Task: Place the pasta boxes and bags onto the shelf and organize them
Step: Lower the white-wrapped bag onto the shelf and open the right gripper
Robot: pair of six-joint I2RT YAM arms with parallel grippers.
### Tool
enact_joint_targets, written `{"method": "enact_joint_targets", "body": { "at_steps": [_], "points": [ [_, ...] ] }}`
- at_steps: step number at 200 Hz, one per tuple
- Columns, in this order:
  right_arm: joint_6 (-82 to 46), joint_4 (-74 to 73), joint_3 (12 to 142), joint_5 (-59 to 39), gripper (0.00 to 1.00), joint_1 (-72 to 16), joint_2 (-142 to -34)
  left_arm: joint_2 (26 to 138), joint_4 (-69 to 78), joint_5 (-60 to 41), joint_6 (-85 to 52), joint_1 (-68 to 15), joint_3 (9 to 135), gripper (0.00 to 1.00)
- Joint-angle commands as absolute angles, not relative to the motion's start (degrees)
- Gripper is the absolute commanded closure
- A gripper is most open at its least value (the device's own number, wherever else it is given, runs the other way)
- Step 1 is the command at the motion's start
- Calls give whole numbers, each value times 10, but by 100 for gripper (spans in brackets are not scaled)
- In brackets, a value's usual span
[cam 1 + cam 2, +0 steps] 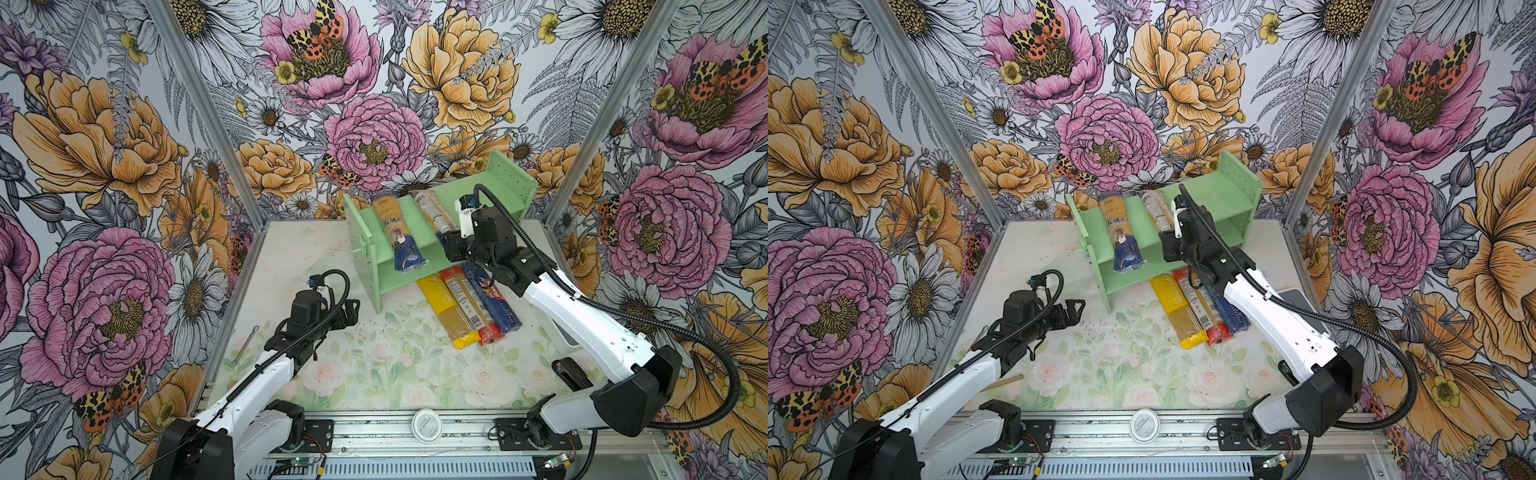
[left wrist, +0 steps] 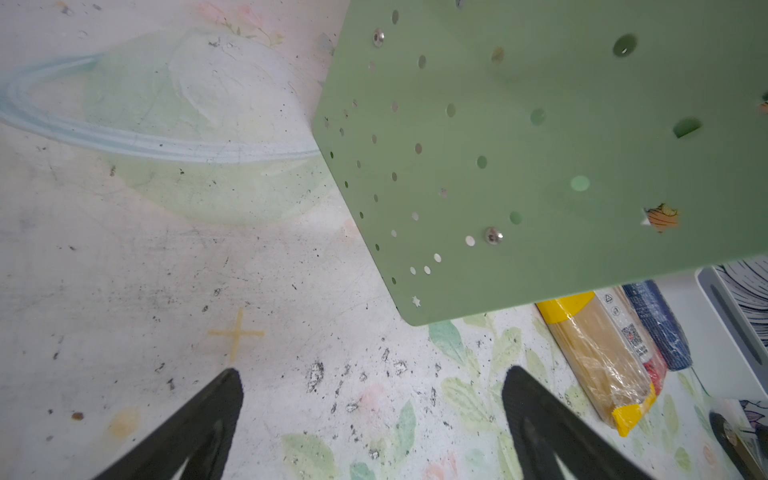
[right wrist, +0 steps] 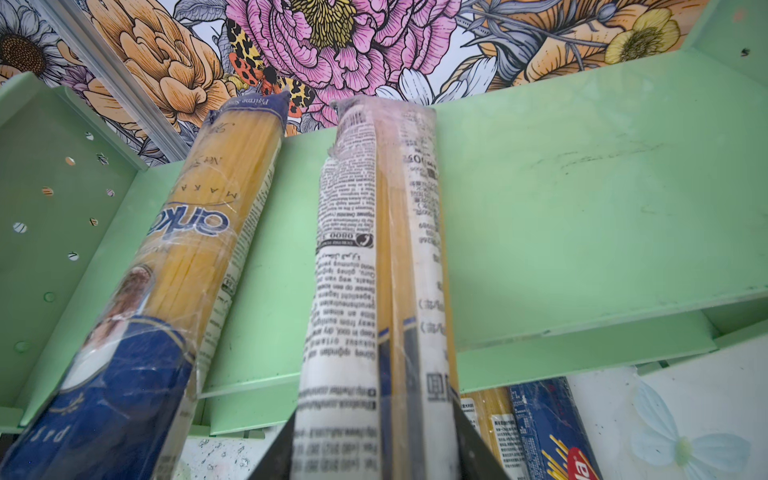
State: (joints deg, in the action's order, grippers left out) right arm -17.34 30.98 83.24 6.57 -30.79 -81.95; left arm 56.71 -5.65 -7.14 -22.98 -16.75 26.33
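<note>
The mint-green shelf (image 1: pixel 478 199) (image 1: pixel 1217 208) (image 3: pixel 582 187) stands at the back, turned at an angle. Two clear pasta packs lie across its top tier, overhanging the front. One shows its dark-blue end (image 1: pixel 397 232) (image 3: pixel 195 249). The other (image 1: pixel 432 212) (image 1: pixel 1156 210) (image 3: pixel 374 249) has its near end between my right gripper's (image 1: pixel 451 245) (image 3: pixel 376 411) fingers, which touch both its sides. A yellow pack (image 1: pixel 446 307), a red pack (image 1: pixel 469 303) and a dark-blue pack (image 1: pixel 490 299) lie side by side on the table, reaching under the shelf. My left gripper (image 1: pixel 353 309) (image 2: pixel 374 374) hovers open and empty beside the shelf's left side panel (image 2: pixel 519 145).
A metal strip (image 1: pixel 245 345) lies near the table's left edge. A white round lid (image 1: pixel 427 424) sits on the front rail. A faint yellow cross marked on the tabletop lies ahead of my left gripper. A grey flat device (image 1: pixel 1300 299) sits behind my right arm.
</note>
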Motion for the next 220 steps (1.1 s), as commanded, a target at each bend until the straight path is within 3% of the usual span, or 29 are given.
{"method": "enact_joint_targets", "body": {
  "at_steps": [1, 125, 171, 220],
  "points": [
    [-168, 271, 834, 60, 50, -307, -791, 557, -42, -78, -224, -168, 253, 1],
    [-144, 272, 827, 51, 39, -299, -780, 560, -39, -78, -223, -167, 249, 1],
    [-132, 281, 825, 53, 37, -295, -737, 560, -39, -79, -222, -165, 249, 1],
    [-119, 308, 800, 60, 28, -294, -674, 568, -35, -79, -221, -165, 248, 1]
  ]
}}
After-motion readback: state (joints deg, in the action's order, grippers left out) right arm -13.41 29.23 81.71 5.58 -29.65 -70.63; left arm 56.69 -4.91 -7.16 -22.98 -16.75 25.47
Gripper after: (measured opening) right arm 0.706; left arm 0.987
